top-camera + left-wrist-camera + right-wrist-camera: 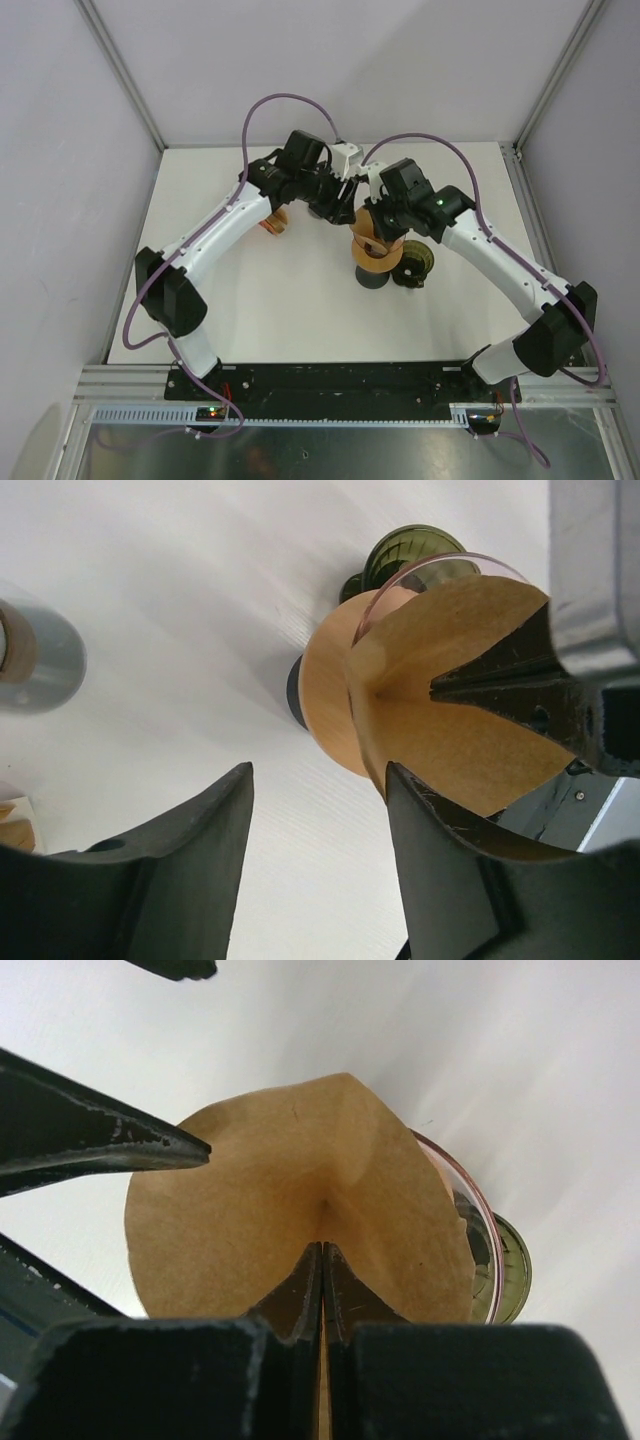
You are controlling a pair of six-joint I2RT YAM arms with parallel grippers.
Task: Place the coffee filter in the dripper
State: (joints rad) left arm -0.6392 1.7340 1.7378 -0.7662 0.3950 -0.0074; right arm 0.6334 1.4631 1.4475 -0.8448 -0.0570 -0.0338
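Pressing into the open coffee filter [290,1180] with the right gripper [322,1260], closed and empty against the inside of the paper. Pushing down the filter, fanned out as a shallow cone in the dripper's mouth, not yet fully seated. In the right wrist view, catching the pink glass rim only at 3 o'clock of the paper, with the rest hidden behind it.

Holding the left gripper [320,775] parted and empty, at about 10 o'clock of the dripper in the top view. Resting one of its fingertips close to the filter's 9 o'clock edge; unable to tell whether touching.

Noting a dark green cup [413,265] just beside the dripper at 3 o'clock.

Judging the step as mid-placement, pressing the paper into the mouth. Next move calling for:
- centring the cone's point in the opening
- pushing down until the paper meets the walls
- only then drawing back, probably steadying the free edge with the left fingers, given such light, springy paper
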